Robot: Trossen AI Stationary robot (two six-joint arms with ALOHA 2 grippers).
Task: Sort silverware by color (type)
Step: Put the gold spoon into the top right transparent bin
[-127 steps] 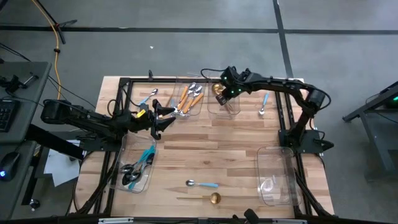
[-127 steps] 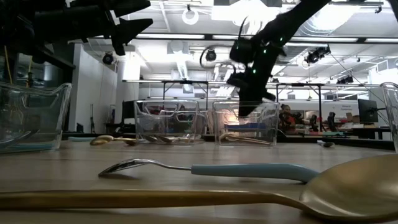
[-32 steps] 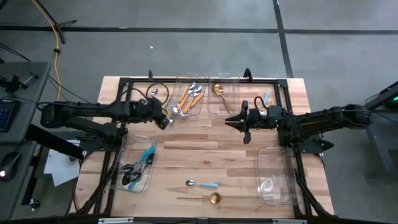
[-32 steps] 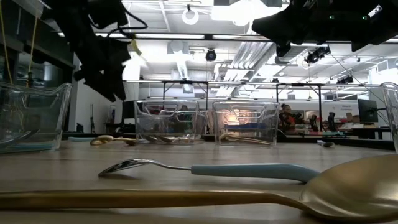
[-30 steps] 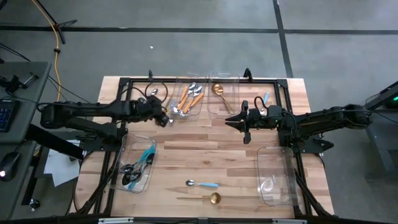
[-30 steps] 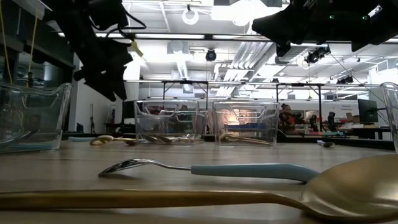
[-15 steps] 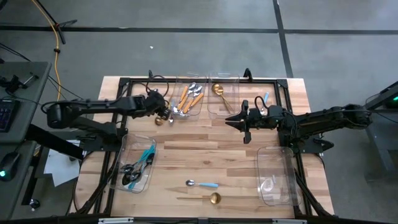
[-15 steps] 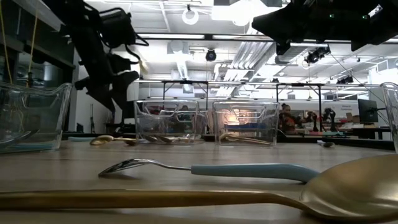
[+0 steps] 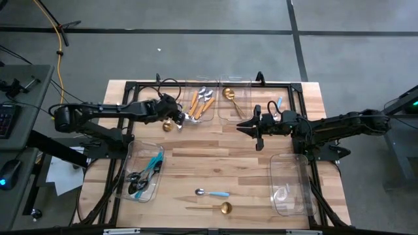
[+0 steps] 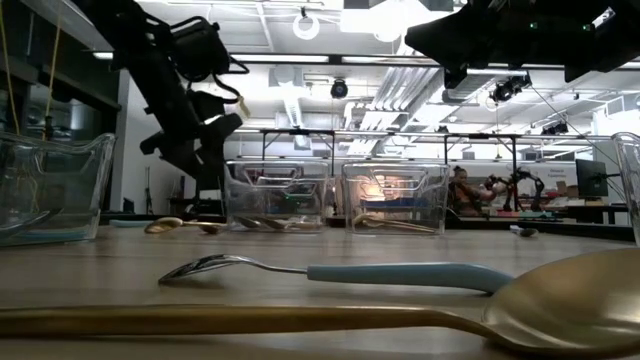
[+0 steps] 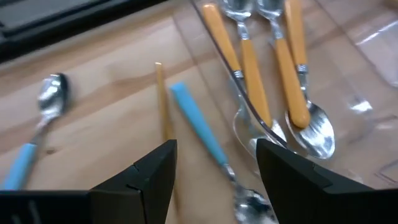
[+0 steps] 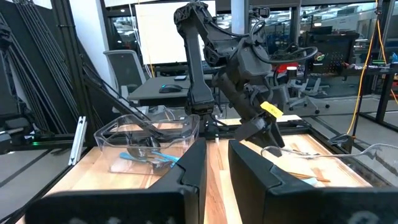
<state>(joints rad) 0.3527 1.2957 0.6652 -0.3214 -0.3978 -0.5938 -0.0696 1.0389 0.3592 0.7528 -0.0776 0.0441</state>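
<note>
Light-blue-handled spoon, silver head: lies on the bare wood directly ahead of the left gripper, between its two spread fingers, which hold nothing. Thin gold utensil: just beside the blue handle, on the same wood, under the same gripper. Second blue-handled spoon: on the wood, off to one side of the fingers, apart from the pair. Orange-handled spoons, silver heads: inside the clear bin just beyond the left gripper's fingertips. Gold spoon: in the next clear bin, between the two grippers. Blue-handled utensils: heaped in the clear bin on the left arm's side, well away from that gripper. Blue-handled spoon and gold spoon: loose on the wood, well apart from both grippers. Right gripper: hovering mid-table, fingers nearly together, gripping nothing.
</note>
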